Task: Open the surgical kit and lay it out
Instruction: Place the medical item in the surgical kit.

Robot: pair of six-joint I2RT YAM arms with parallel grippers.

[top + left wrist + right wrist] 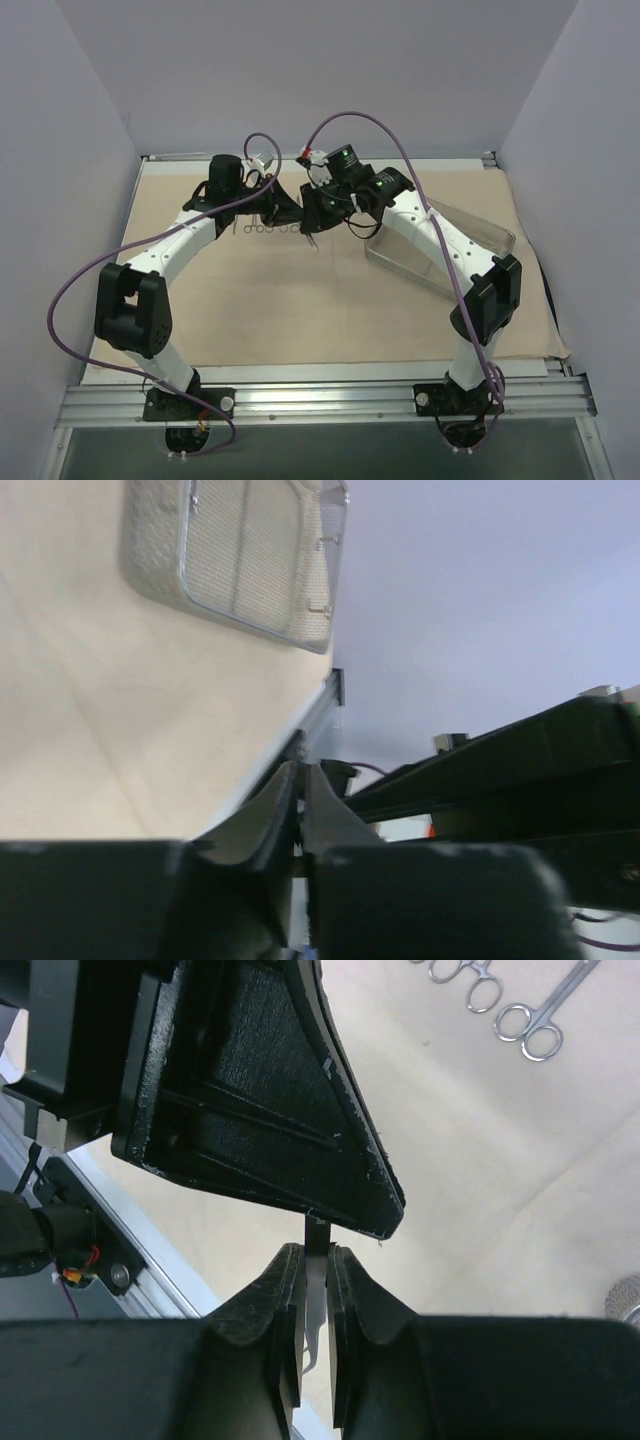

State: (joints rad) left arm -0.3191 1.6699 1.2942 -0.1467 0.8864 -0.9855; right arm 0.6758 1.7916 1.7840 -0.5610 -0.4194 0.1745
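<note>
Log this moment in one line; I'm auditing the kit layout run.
cloth wrap spread | tray on cloth | ring-handled instruments laid out | right gripper shut on slim instrument | left gripper shut close by

Pale lilac walls [320,70] enclose the station on three sides. A ribbed aluminium rail [320,400] runs along the near edge. A slimmer far rail [450,160] lies against the back wall.

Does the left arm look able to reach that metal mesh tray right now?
Probably not easily. The metal mesh tray lies on the right with the right arm stretched across it, and the left hand is up against the right hand.
</note>
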